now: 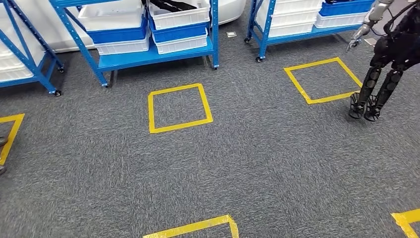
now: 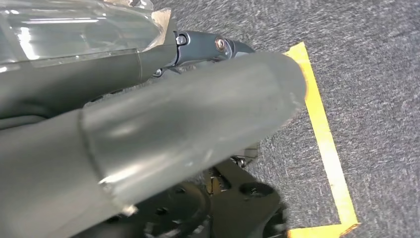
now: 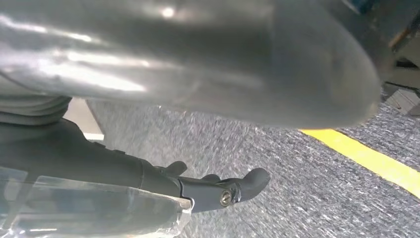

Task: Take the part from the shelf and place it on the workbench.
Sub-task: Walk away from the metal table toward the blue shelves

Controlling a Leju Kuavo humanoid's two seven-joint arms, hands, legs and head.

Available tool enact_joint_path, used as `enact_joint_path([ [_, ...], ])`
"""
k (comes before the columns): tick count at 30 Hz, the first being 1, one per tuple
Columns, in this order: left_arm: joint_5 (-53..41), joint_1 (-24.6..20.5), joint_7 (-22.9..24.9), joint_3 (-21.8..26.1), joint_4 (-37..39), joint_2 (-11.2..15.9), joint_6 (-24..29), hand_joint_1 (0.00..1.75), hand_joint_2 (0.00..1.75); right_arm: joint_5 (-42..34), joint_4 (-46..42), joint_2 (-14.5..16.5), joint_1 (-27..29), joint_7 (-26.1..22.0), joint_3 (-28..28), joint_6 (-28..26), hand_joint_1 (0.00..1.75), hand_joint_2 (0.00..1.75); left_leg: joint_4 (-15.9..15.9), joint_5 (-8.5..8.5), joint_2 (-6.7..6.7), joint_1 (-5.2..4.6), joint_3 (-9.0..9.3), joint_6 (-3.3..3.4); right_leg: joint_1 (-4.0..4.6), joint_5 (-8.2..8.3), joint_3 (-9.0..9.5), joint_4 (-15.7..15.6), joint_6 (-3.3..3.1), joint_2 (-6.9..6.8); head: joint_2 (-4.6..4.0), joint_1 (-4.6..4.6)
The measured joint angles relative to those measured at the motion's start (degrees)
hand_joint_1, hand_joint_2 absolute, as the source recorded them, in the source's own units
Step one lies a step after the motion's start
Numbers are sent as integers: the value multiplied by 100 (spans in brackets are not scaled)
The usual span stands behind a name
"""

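Observation:
A blue wheeled shelf (image 1: 148, 57) stands ahead at the far side of the carpet, stacked with white and blue bins (image 1: 178, 22). Dark parts (image 1: 173, 6) lie in the top white bin. My left hand (image 2: 148, 124) hangs over the carpet, thick grey thumb in front, dark fingers (image 2: 218, 47) stretched out behind it. My right hand (image 3: 198, 64) hangs the same way, its dark fingers (image 3: 237, 188) extended, with bare carpet between them and the thumb. A clear plastic sheet (image 2: 74, 29) lies along the left fingers, and another clear sheet (image 3: 89, 208) along the right fingers. Neither hand grips a part.
Yellow tape squares (image 1: 179, 107) mark the grey carpet, one before each shelf. A second blue shelf (image 1: 307, 22) stands at the right, a third at the far left (image 1: 25, 64). Another dark humanoid robot (image 1: 391, 54) stands at the right edge beside a tape square (image 1: 323, 80).

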Motion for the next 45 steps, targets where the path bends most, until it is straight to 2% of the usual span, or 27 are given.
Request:
enact_joint_path([
  [2, 0, -4, -2, -1, 0, -3, 1, 0, 0, 1, 0, -10, 16, 1, 16, 5, 0, 0, 694, -272, 133, 7, -342, -24, 29, -13, -11, 1, -26, -161, 0, -12],
  [3, -1, 2, -2, -2, 0, -4, 0, 0, 0, 0, 0, -14, 17, 2, 21, 2, 0, 0, 800, -263, 151, 8, -394, -21, 36, -19, -12, 1, -34, -234, 0, -13],
  [4, -2, 7, -2, -2, 0, -4, 0, 0, 0, -1, 0, -18, 11, 2, 25, -3, 0, 0, 681, -150, 167, 7, -327, -9, 43, -24, -8, 1, -40, -300, 0, -14],
  [5, -6, 9, -2, -2, 0, -3, 0, 0, 0, -1, 0, -17, 2, 2, 27, -10, 0, 0, 351, 33, 219, 0, -145, 20, 49, -30, 3, 1, -45, -362, 0, -15],
  [7, -17, -13, 0, -2, -1, 2, -1, 0, 0, -3, 0, -12, -12, -4, 30, -24, 0, 0, -431, 326, 463, -45, 284, 99, 85, -51, 26, 3, -36, -467, 0, -15],
  [8, -23, -29, 2, -2, -1, 2, -1, 0, 0, -4, 0, -11, -16, -7, 31, -29, 0, 0, -681, 388, 556, -70, 412, 130, 106, -63, 34, 2, -23, -518, 0, -10],
  [9, -30, -42, 3, -3, -2, 3, -1, 0, 0, -5, 0, -11, -19, -10, 32, -33, 0, 0, -789, 393, 594, -92, 456, 149, 125, -76, 40, -2, -4, -569, 0, -7],
  [11, -39, -42, 5, -4, -2, -2, -2, 0, 0, -3, -1, -15, -34, -11, 35, -37, 0, 0, -840, 414, 470, -88, 452, 184, 143, -93, 63, -20, 43, -652, 0, -1],
  [13, -43, -32, 5, -4, -2, -13, -8, 0, 0, -2, -2, -23, -44, -10, 38, -37, 0, 0, -916, 467, 349, -52, 490, 236, 138, -193, 25, 121, 77, -479, 0, 6],
  [15, -51, -46, 5, -4, -2, -22, -16, 0, 0, -5, -2, -37, -29, -8, 38, -36, 0, 0, -957, 503, 228, -29, 507, 272, 113, -472, -232, 688, 60, -187, 0, 22],
  [17, -63, -58, 5, -4, -2, -25, -26, 0, 0, -11, -1, -46, -9, 1, 38, -34, 0, 0, -955, 511, 82, -26, 496, 285, 92, -736, -589, 1401, 55, -79, 0, 32],
  [18, -68, -53, 7, -5, -2, -29, -31, 0, 0, -14, -1, -51, -5, 4, 38, -33, 0, 0, -952, 511, 5, -24, 498, 284, 83, -758, -684, 1567, 86, -65, 0, 30],
  [19, -68, -47, 8, -5, -2, -33, -35, 0, 0, -16, -1, -55, -7, 6, 38, -32, 0, 0, -948, 510, -69, -19, 505, 281, 73, -690, -683, 1529, 137, -57, 0, 32],
  [21, -69, -40, 9, -7, -2, -43, -38, 0, 0, -17, -2, -63, -11, 10, 38, -32, 0, 0, -930, 501, -230, -6, 514, 253, 24, -337, -390, 834, 266, 57, 0, 34],
  [22, -70, -41, 10, -7, -2, -46, -37, 0, 0, -20, 2, -64, -6, 15, 38, -31, 0, 0, -903, 488, -307, -13, 505, 222, 8, -179, -238, 457, 292, 160, 0, 42],
  [24, -74, -37, 14, -7, -2, -46, -34, 0, 0, -27, 7, -65, 1, 25, 38, -27, 0, 0, -867, 471, -421, -31, 472, 155, 0, -23, -80, 51, 249, 292, 0, 44],
  [26, -78, -24, 19, -8, -2, -44, -26, 0, 0, -38, 9, -66, -5, 37, 37, -24, 0, 0, -870, 482, -486, -22, 443, 103, 10, -1, -66, 38, 145, 214, 0, 36],
  [27, -80, -18, 20, -8, -2, -40, -21, 0, 0, -43, 9, -66, -9, 42, 36, -24, 0, 0, -845, 467, -432, -14, 422, 78, 3, 13, -53, 32, 108, 172, 0, 34],
  [29, -82, -22, 16, -9, -2, -38, -14, 0, 0, -49, 9, -60, -7, 43, 36, -28, 0, 0, -547, 287, -173, -4, 280, 27, -8, 31, -44, 18, 27, 66, 0, 3],
  [31, -88, -38, 17, -11, -2, -45, -21, 0, 0, -50, 9, -57, 13, 39, 36, -38, 0, 0, 146, -61, 85, 0, -62, -16, 20, 16, -42, 18, -25, -47, 0, -29],
  [33, -99, -41, 49, -15, -2, -50, -48, 0, 0, -38, 9, -62, 28, 43, 36, -50, 0, 0, 704, -234, 146, 12, -358, -30, 42, 1, -42, 19, -46, -145, 0, -30],
  [34, -109, -35, 77, -17, -2, -51, -57, 0, 0, -27, 9, -66, 27, 45, 37, -56, 0, 0, 712, -171, 154, 13, -369, -20, 49, -4, -39, 19, -51, -175, 0, -31],
  [37, -140, -44, 126, -30, -3, -43, -51, 0, 0, -3, 9, -55, 11, 48, 58, -63, 0, 0, -273, 325, 202, -20, 142, 94, 82, -16, -15, 19, -51, -213, 0, -30],
  [38, -145, -61, 129, -34, -4, -38, -50, 0, 0, -2, 9, -48, 10, 49, 66, -65, 0, 0, -578, 420, 235, -40, 303, 128, 101, -26, -13, 21, -43, -218, 0, -28],
  [39, -149, -77, 131, -38, -4, -37, -49, 0, 0, 1, 9, -44, 10, 49, 69, -66, 0, 0, -758, 458, 264, -54, 395, 116, 131, -42, -32, 25, -47, -224, 0, -25],
  [42, -161, -94, 137, -44, -4, -44, -38, 0, 0, 2, 9, -45, 16, 50, 73, -68, 0, 0, -834, 460, 267, -78, 437, 40, 173, -74, -71, 27, -66, -242, 0, -21],
  [45, -182, -100, 153, -51, -5, -35, -4, 0, 0, 1, 9, -44, 18, 53, 103, -68, 0, 0, -834, 453, 257, -105, 442, 74, 154, -66, -56, 5, -50, -247, 0, -24],
])
